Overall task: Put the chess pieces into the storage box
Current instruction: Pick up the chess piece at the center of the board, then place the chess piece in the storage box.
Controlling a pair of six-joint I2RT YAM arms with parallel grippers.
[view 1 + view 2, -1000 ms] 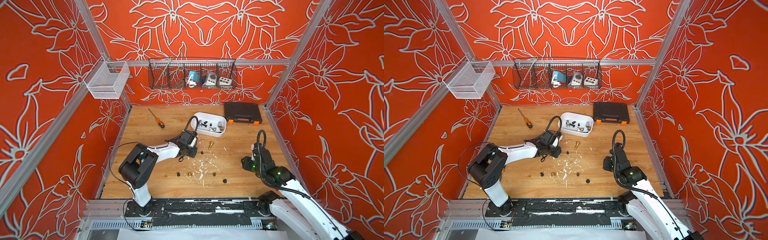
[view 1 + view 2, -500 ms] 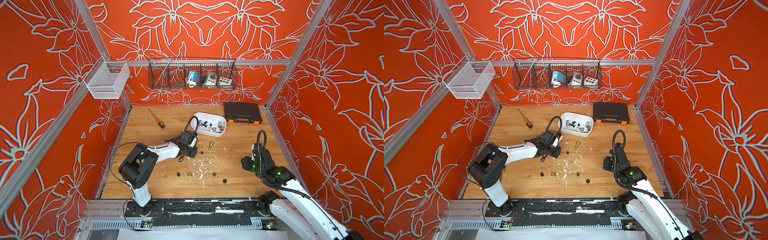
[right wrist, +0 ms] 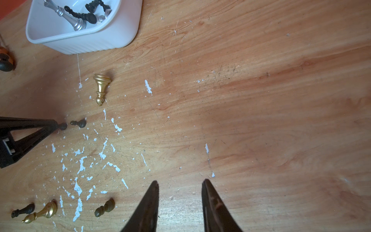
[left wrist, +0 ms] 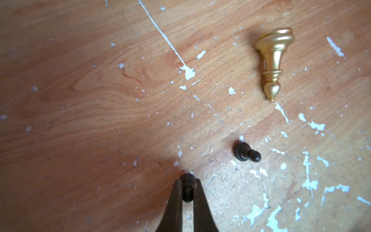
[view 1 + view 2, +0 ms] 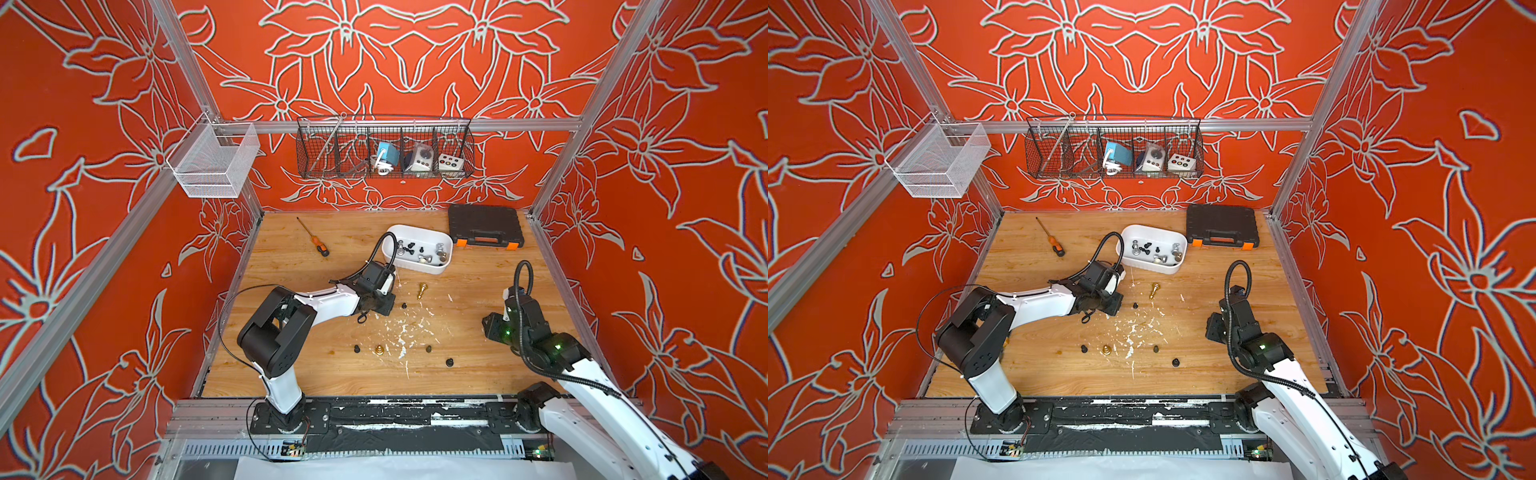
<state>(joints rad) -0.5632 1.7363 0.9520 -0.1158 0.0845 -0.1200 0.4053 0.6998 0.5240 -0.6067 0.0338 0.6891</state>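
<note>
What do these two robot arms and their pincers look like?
The left arm and right arm are white shells with chunky black joints. A black ribbed cable loops out of each wrist, and small green lights glow on the right one. The left gripper and right gripper each end in two thin dark fingers, tapering to points like tweezers.

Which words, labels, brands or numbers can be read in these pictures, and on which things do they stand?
No text can be read anywhere.
The small devices in the black wire basket may bear marks, but they are too small to tell.
The black toolcase and the storage box show no writing.
</note>
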